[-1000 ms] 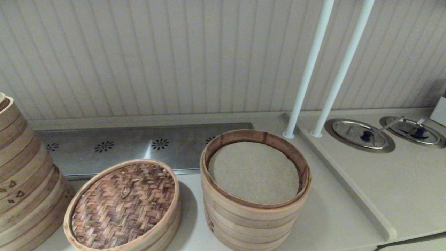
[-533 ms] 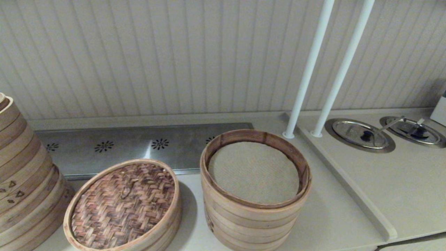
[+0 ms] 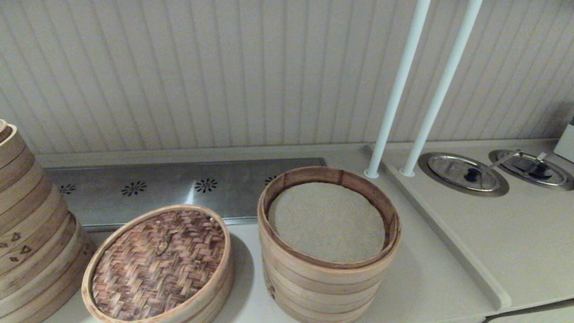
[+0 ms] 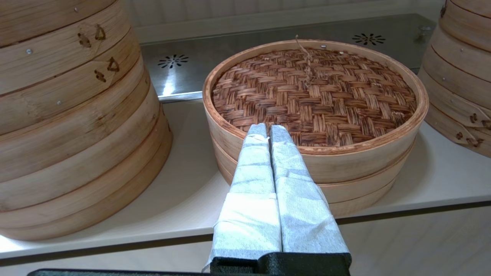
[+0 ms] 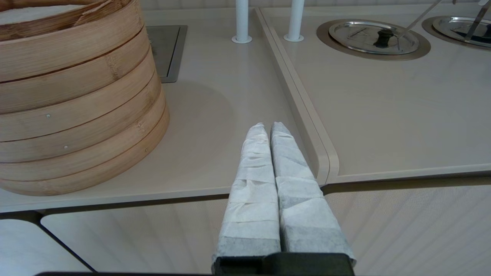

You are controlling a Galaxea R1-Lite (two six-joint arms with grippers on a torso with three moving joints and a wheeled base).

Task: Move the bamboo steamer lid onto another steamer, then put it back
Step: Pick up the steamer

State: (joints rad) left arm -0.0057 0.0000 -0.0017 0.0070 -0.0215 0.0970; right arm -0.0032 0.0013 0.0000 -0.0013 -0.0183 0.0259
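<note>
Left gripper (image 4: 267,128) sat pinched shut, empty, just short of the bamboo steamer lid (image 3: 158,262). Should've spread wide first, then clamped the near rim. Right gripper (image 5: 268,126) closed & empty too, idle by the counter's near edge.

No legible txt; only burnt triangle marks on big steamer stack (image 4: 69,96).

Bare counter (image 3: 430,273) right of open steamer (image 3: 329,242); poles (image 3: 397,96) behind.

Lid (image 3: 158,264) sits lower left on its low steamer (image 3: 215,294); open stack (image 3: 327,251) at centre, big stack (image 3: 31,224) far left, steel lids (image 3: 464,172) upper right.
</note>
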